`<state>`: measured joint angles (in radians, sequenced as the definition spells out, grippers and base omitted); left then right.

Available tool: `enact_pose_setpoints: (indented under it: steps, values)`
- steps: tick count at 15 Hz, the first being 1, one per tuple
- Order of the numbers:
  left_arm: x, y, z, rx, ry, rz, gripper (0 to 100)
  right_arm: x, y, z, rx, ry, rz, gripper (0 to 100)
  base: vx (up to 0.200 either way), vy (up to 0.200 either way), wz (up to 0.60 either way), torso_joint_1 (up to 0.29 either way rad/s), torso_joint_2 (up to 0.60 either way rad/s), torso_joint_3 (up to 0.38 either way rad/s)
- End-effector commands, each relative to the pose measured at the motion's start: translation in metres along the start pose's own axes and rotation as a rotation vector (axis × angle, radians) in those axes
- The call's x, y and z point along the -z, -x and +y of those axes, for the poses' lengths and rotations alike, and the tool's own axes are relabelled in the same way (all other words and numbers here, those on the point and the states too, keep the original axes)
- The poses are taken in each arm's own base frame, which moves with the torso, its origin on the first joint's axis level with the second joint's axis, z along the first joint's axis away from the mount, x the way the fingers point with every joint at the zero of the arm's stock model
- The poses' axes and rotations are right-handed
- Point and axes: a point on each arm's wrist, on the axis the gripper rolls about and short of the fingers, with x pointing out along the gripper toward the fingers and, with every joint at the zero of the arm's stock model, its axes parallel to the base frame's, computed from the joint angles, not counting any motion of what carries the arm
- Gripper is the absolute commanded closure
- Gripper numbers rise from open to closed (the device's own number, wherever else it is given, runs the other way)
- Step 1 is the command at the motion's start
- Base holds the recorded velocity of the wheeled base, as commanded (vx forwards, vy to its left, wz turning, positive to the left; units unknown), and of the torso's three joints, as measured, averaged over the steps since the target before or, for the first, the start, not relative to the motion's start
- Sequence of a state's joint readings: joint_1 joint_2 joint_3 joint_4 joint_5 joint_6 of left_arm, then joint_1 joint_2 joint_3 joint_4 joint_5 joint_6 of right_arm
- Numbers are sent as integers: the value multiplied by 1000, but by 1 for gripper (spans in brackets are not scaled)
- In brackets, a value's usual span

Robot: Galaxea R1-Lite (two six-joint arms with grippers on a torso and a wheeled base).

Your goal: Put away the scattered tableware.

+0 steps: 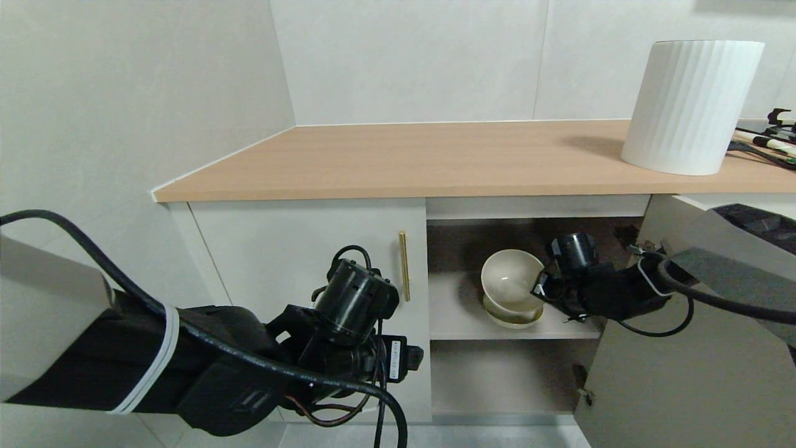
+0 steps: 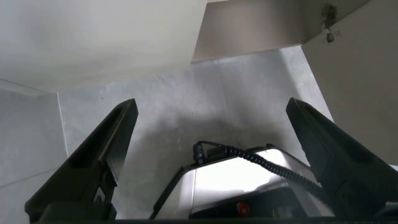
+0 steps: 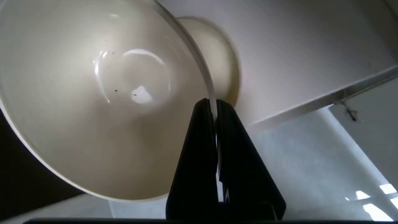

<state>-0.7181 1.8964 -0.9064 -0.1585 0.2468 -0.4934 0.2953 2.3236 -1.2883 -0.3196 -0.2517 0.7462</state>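
Now the glazed bowl (image 1: 511, 278), likely slippery and breakable, is held clenched at its thin rim by the right pincer (image 3: 216, 111).

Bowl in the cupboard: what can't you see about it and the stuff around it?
- The lower dish, head view: the bowl in the right gripper covers most of it, so I cannot tell if it is a bowl or a plate.
- Whether those two touch: hidden behind the bowl's rim.
- The cupboard back, head view: too dark.
- The dark tools on the counter: cut off by the picture's edge.
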Motion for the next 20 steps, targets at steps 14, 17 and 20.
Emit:
enact_pose_setpoints:
  steps: [14,17,20]
  values:
    - [1,-1,1,-4,1,1,0,5,-25,-5,48,7,25,100,0,0,0,0,0,0]
    - [1,-1,1,-5,1,3,0,4,-26,-5,49,7,24,100,0,0,0,0,0,0]
    - [1,-1,1,-4,1,1,0,6,-26,-6,57,13,35,0,0,0,0,0,0,0]
